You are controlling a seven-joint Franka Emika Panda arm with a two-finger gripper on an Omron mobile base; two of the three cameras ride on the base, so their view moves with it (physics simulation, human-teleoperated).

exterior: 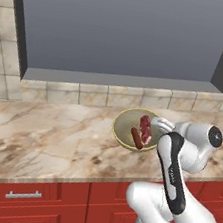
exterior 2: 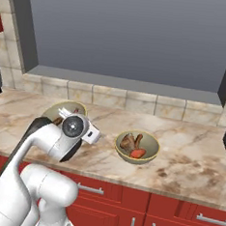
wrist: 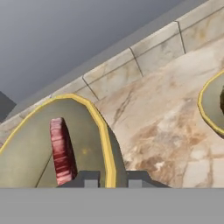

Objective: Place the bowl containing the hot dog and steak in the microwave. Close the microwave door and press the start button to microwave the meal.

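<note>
As the left base view has it, the bowl (exterior: 131, 129) sits on the marble tabletop (exterior: 44, 134) with the steak (exterior: 145, 123) and hot dog (exterior: 137, 138) inside, the hand (exterior: 158, 124) at its right rim. In the right base view a second bowl (exterior 2: 137, 147) stands well apart; leave it alone. In the hand view the fingertips (wrist: 91, 179) straddle the yellow rim, jaws apart, so I judge closing squarely on the wall, then lifting level, keeps the meat from sliding.
</note>
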